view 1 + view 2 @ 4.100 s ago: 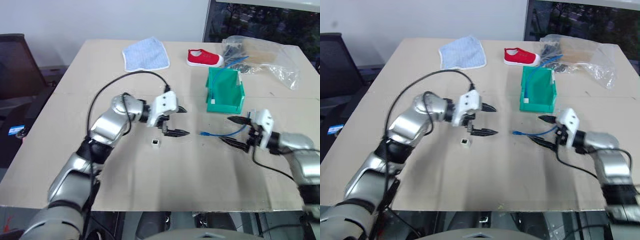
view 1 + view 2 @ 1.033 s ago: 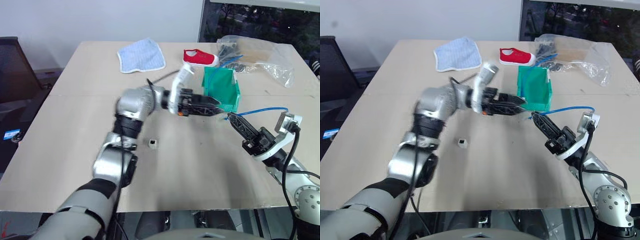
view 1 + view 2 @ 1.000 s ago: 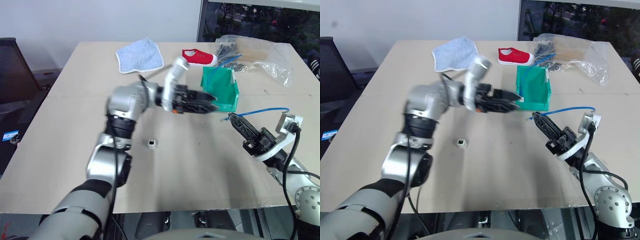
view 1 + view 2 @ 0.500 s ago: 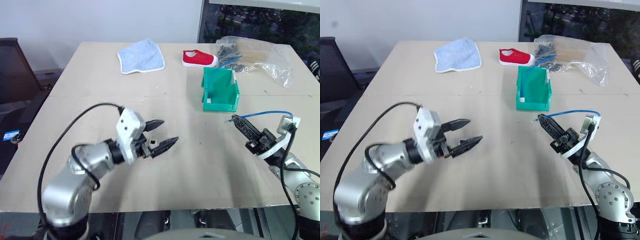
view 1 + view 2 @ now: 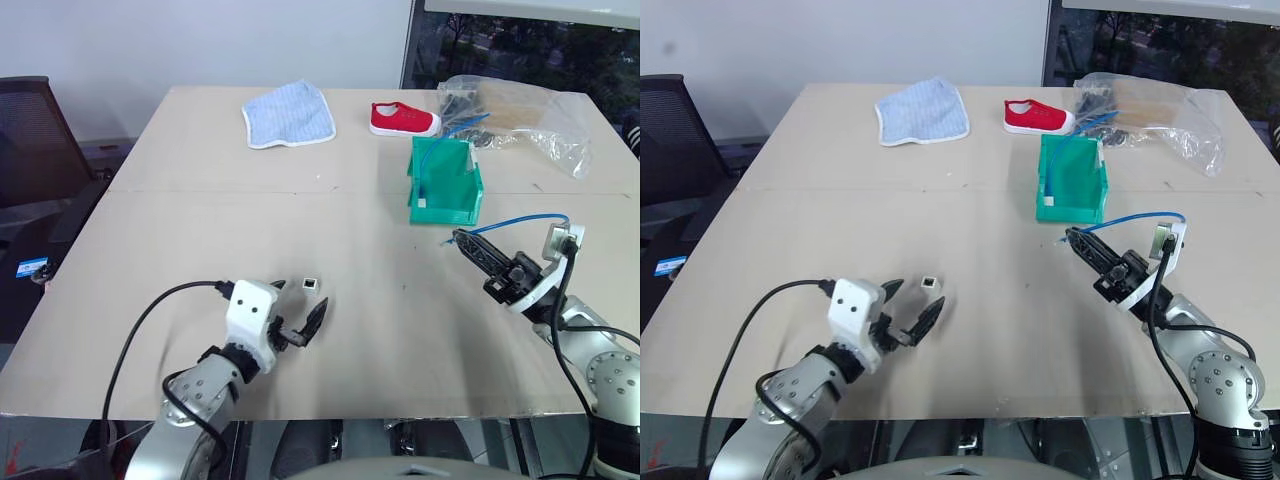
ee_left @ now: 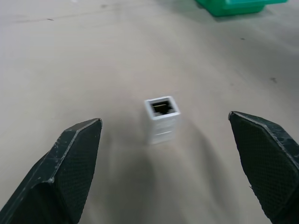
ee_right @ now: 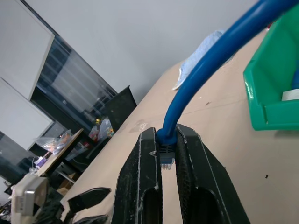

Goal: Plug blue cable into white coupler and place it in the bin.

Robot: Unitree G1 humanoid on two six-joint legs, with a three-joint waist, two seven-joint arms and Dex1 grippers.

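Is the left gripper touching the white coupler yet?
Apart. The left wrist view shows the white coupler standing on bare table between the open left gripper, clear of both fingers.

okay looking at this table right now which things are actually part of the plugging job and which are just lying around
Part of the job:
- blue cable, pinched in the right gripper
- white coupler, on the table between the open left gripper fingers
- green bin

Just lying about:
- blue cloth
- red shoe
- clear plastic bag of items

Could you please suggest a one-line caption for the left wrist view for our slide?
Open left gripper lined up on the white coupler, which stands untouched on the table, socket facing up.
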